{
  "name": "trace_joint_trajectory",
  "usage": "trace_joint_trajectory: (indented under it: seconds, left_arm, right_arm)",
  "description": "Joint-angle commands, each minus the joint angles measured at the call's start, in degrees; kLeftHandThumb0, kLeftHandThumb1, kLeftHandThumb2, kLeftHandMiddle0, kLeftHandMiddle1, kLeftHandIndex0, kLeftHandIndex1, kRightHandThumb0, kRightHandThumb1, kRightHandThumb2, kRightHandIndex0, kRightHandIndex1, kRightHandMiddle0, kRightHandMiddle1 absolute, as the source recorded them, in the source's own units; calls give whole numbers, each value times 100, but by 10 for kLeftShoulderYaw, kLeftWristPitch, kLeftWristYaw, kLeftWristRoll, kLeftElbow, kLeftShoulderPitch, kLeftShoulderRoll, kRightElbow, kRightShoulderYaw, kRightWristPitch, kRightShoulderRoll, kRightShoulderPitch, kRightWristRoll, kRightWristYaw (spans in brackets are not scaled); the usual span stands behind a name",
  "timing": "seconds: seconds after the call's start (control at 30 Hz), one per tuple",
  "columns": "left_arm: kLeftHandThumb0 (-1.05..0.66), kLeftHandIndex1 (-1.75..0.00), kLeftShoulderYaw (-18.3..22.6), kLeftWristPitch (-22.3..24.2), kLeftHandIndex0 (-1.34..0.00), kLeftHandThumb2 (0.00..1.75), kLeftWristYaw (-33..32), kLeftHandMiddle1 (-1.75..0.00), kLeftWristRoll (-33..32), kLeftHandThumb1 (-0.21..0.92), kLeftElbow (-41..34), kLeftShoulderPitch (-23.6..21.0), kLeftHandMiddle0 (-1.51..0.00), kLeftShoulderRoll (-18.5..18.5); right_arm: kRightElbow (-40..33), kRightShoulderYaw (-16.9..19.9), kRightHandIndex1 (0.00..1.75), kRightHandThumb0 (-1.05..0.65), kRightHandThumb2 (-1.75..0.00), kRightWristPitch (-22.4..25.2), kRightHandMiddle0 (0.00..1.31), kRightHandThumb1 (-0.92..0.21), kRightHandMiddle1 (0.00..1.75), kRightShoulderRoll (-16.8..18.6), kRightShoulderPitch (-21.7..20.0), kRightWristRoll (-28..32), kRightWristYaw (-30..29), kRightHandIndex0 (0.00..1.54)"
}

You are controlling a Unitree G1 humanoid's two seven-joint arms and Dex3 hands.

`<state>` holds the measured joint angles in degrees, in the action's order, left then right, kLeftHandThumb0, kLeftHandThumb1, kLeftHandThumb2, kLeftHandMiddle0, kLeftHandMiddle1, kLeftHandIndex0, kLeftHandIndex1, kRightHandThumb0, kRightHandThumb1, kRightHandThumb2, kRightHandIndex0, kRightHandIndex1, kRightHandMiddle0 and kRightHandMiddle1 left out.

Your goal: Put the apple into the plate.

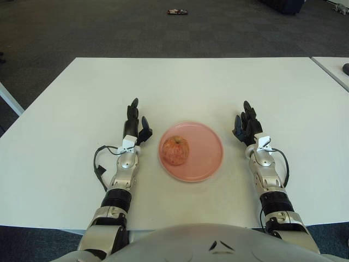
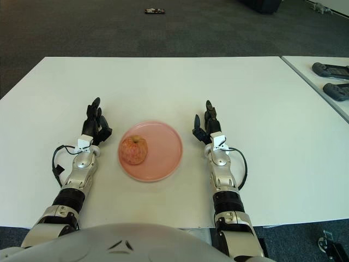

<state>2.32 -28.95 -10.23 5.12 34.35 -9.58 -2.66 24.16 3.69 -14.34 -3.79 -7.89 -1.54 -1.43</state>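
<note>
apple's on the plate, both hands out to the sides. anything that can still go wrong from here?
Little, but two things.
1. The apple sits toward the left side of the pink plate, not centred; a knock could roll it over the low rim.
2. The left hand and right hand flank the plate, fingers open, holding nothing. An inward sweep while retracting might clip the plate and slide it on the white table.
</note>
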Motion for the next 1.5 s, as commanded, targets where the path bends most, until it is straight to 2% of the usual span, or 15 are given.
trace_joint_trajectory:
  seconds: [0.0, 0.4, 0.77, 1.47]
  left_arm:
    - [-81, -47, 1, -1, 0, 102, 1, -1, 2, 92, 7, 7, -20, 1]
    - [-81, -49, 2, -2, 0, 101, 3, -2, -2, 92, 7, 6, -21, 3]
    - [-81, -48, 1, -3, 0, 102, 1, -1, 1, 92, 6, 7, -20, 2]
    - [-80, -48, 2, -3, 0, 102, 3, -1, 0, 92, 4, 8, -21, 2]
  right_arm:
    - [27, -3, 2, -75, -86, 0, 0, -92, 11, 0, 9, 5, 12, 7]
    - [92, 3, 3, -73, -88, -48, 0, -92, 18, 0, -11, 6, 17, 9]
    - [114, 5, 3, -72, -87, -66, 0, -92, 20, 0, -17, 9, 24, 9]
    - [169, 8, 3, -71, -87, -138, 0, -92, 23, 1, -30, 8, 30, 11]
